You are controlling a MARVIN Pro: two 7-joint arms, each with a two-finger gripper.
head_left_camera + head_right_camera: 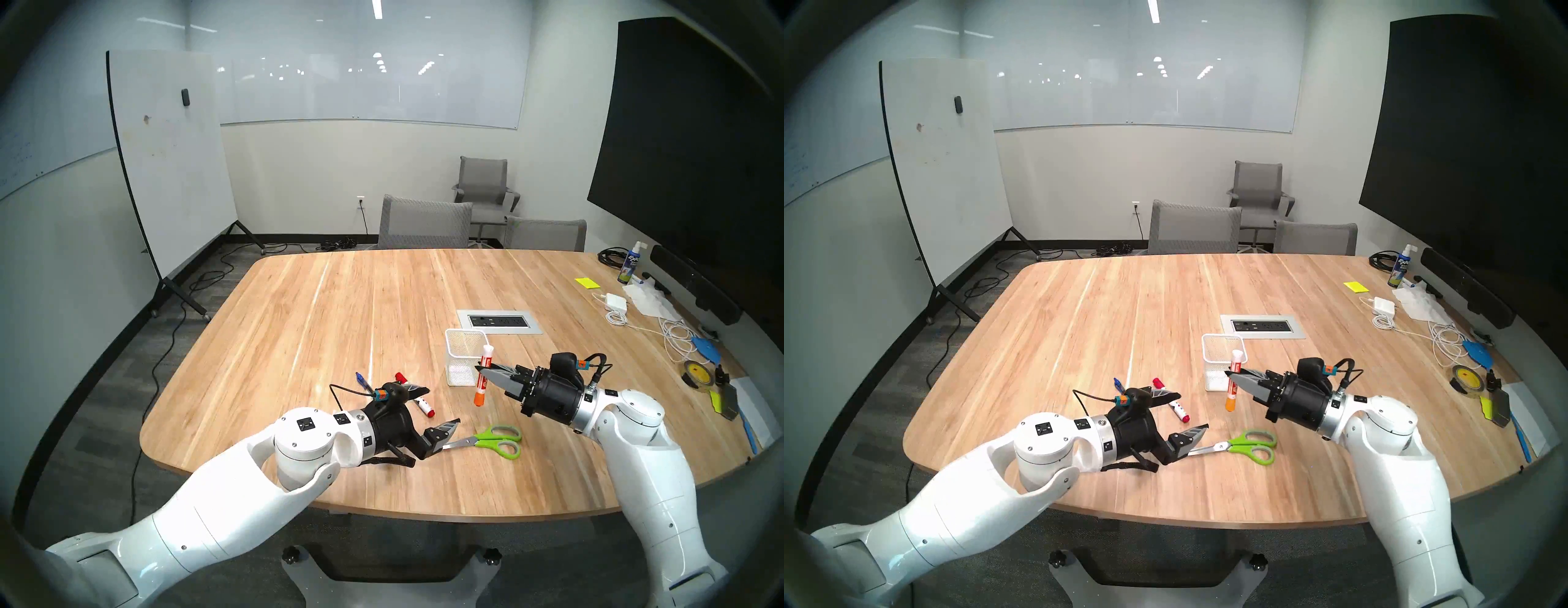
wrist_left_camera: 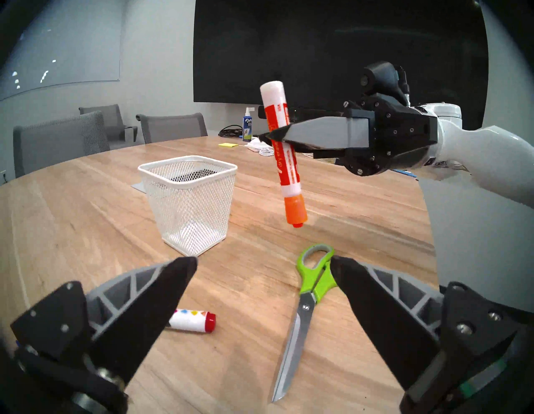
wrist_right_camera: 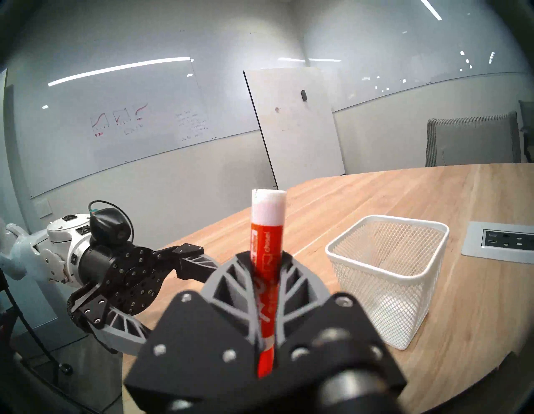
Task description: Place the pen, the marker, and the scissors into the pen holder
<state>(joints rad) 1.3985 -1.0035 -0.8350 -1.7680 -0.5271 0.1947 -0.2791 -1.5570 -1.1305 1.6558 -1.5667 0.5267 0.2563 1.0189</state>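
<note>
My right gripper (image 1: pixel 483 370) is shut on an orange-and-white marker (image 1: pixel 483 384), which it holds upright with the cap down, above the table. The marker hangs just right of the white mesh pen holder (image 1: pixel 464 358), which looks empty in the right wrist view (image 3: pixel 387 277). Lime-green scissors (image 1: pixel 488 441) lie flat, blades pointing left. My left gripper (image 1: pixel 437 409) is open low over the table, one finger (image 2: pixel 364 300) beside the scissors' blades. A blue pen (image 1: pixel 364 382) and a white marker with red ends (image 1: pixel 424 405) lie behind that gripper, partly hidden.
A power outlet panel (image 1: pixel 499 321) is set into the table behind the holder. Cables, a charger, tape and a spray bottle (image 1: pixel 630 263) clutter the right side. Grey chairs (image 1: pixel 424 220) stand at the far edge.
</note>
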